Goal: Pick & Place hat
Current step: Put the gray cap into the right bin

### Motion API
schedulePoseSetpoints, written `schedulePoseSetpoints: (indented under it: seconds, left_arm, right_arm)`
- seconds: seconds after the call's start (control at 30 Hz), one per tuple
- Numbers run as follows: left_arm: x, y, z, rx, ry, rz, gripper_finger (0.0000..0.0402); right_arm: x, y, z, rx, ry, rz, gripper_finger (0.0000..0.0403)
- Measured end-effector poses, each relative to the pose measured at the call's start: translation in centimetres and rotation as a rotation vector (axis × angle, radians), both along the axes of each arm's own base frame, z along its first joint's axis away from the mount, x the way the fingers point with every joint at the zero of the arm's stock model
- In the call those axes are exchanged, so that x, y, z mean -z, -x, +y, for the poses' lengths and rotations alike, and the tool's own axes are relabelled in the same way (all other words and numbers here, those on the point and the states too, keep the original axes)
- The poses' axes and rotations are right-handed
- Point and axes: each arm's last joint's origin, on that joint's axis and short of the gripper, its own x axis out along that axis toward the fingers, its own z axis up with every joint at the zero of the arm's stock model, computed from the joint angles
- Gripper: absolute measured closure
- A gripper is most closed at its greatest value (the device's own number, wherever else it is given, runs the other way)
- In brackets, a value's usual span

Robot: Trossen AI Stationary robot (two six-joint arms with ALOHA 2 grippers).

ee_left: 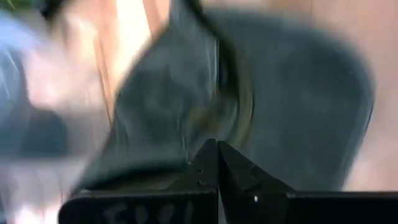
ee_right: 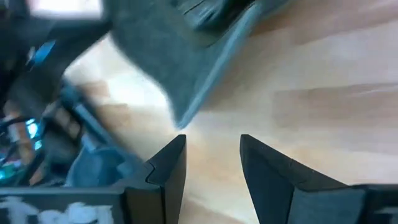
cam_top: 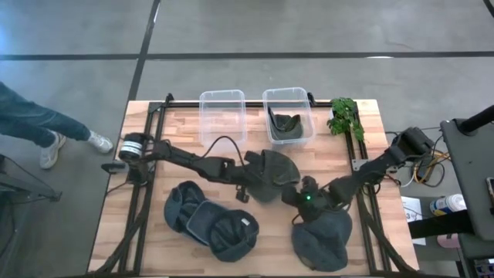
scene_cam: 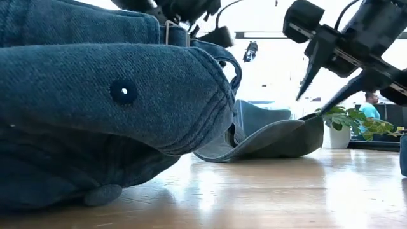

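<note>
Centrally, item one: dark hat point(cam_top: 272, 171), at mid-tabletop, below the left end effector point(cam_top: 248, 184), whose fingers are closed on nothing; the left wrist view shows them meeting above the cloth.

Item two: right end effector point(cam_top: 297, 194), at the hat's 4 o'clock, just beside its brim, fingers apart and holding nothing.

Item three: grey hat point(cam_top: 323, 238), at 5 o'clock on the wooden tabletop point(cam_top: 386, 162).

Item four: two denim hats point(cam_top: 208, 220), overlapping, at 8 o'clock.

Item five: two clear bins at 12 o'clock, the left bin point(cam_top: 222, 116) with nothing showing inside, the right bin point(cam_top: 288, 114) already holding a dark hat.

Item six: small green plant point(cam_top: 345, 116), at 1 o'clock.

Step in hand, by judgement: the pick, the grip not yet set. Next move calls for drawing the left arm back from the hat without snagging the right arm, and closing the right end effector on the hat.
</note>
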Motion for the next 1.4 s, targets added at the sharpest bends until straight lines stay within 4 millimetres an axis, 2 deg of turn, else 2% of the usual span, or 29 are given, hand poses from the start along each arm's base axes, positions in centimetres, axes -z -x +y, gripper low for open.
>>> schedulePoseSetpoints:
  seconds: [0.23,0.6,0.87,1.13,1.4]
  left_arm:
    - [1.1,1.9,1.9,-0.072,-0.018,0.235,0.0401]
    - [0.8,2.0,3.2,-0.18,-0.066,0.205,0.0401]
    - [1.7,1.9,3.3,-0.134,0.076,0.175,0.0401]
    - [1.6,1.6,0.8,-0.045,0.277,0.139,0.0401]
    - [1.6,1.3,-2.2,0.058,0.289,0.086,0.0401]
  right_arm:
    - [0.9,-1.5,0.7,-0.02,0.005,-0.023,0.0258]
    - [1.3,-2.6,1.3,-0.025,0.005,-0.033,0.0256]
    - [1.3,-2.6,1.3,-0.022,0.017,-0.028,0.0251]
    - [1.4,-2.2,1.3,-0.031,0.032,0.0,0.0246]
    - [0.9,-0.7,2.7,-0.082,0.001,0.037,0.0235]
